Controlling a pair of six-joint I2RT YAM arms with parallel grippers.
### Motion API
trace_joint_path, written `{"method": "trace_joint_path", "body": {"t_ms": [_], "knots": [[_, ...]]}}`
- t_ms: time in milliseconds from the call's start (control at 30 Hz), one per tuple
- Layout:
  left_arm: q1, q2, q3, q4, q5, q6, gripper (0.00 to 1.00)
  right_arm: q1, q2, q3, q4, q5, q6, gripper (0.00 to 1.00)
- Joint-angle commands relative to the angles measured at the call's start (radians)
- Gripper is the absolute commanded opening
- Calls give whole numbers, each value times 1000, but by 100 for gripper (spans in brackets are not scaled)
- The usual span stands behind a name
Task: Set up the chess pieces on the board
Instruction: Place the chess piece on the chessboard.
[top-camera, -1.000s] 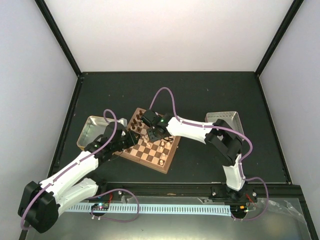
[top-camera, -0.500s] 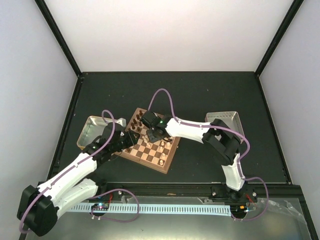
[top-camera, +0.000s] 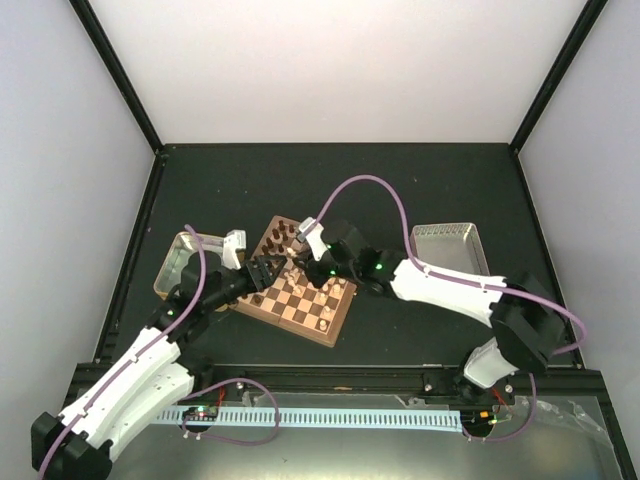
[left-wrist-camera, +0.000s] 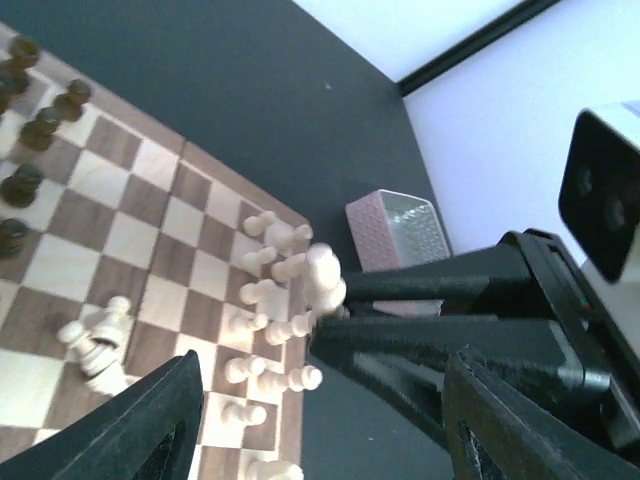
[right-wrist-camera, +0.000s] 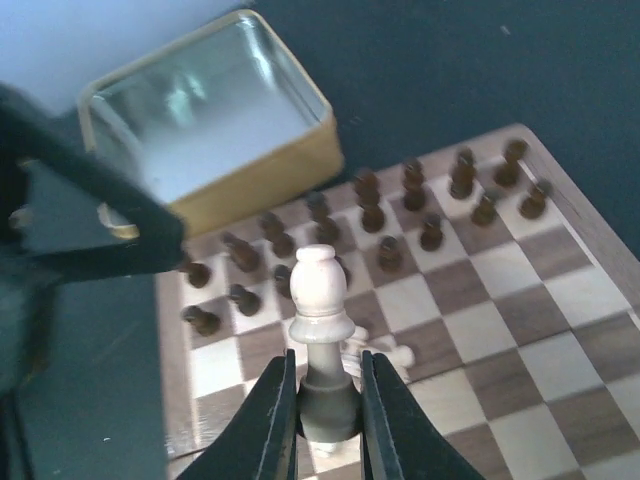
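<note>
The board (top-camera: 283, 308) lies in the middle of the table, with dark chessmen (right-wrist-camera: 424, 228) along one side and cream chess pieces (left-wrist-camera: 262, 296) standing near the opposite edge. My right gripper (right-wrist-camera: 328, 402) is shut on the base of a cream bishop (right-wrist-camera: 317, 284) and holds it upright over the board, above two fallen cream pieces (right-wrist-camera: 378, 352). The bishop also shows in the left wrist view (left-wrist-camera: 324, 276), gripped by the right fingers (left-wrist-camera: 420, 342). My left gripper (left-wrist-camera: 330, 440) is open and empty, above the board's left part (top-camera: 266, 271).
A gold tin tray (top-camera: 176, 263) stands left of the board, also in the right wrist view (right-wrist-camera: 205, 112). A pinkish-grey tray (top-camera: 448, 246) stands to the right. More cream pieces lie toppled on the board (left-wrist-camera: 96, 336). Both arms crowd over the board.
The right arm has swung its elbow out to the right and low, its gripper staying over the board. The left arm has pulled its elbow back, its gripper rising a little.
</note>
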Motion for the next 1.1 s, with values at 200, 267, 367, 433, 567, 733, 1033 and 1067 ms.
{"method": "trace_joint_path", "body": {"t_ms": [200,267,367,433,567,733,1033,1067], "knots": [[38,27,105,7,218,37,60,-4,-191,-195,309,-226,-102,1],[38,36,105,34,255,28,52,-3,-210,-209,318,-234,-105,1],[39,58,113,45,305,33,47,-3,-226,-213,317,-239,-108,1],[38,76,120,45,341,45,44,-3,-230,-211,314,-244,-109,1],[38,128,140,47,404,65,35,-3,-225,-205,306,-254,-113,1],[38,164,153,59,419,73,29,-3,-227,-206,284,-270,-134,1],[38,161,135,87,409,81,2,-3,-235,-216,280,-262,-120,2],[38,158,132,86,409,88,2,-3,-231,-209,264,-243,-110,6]]}}
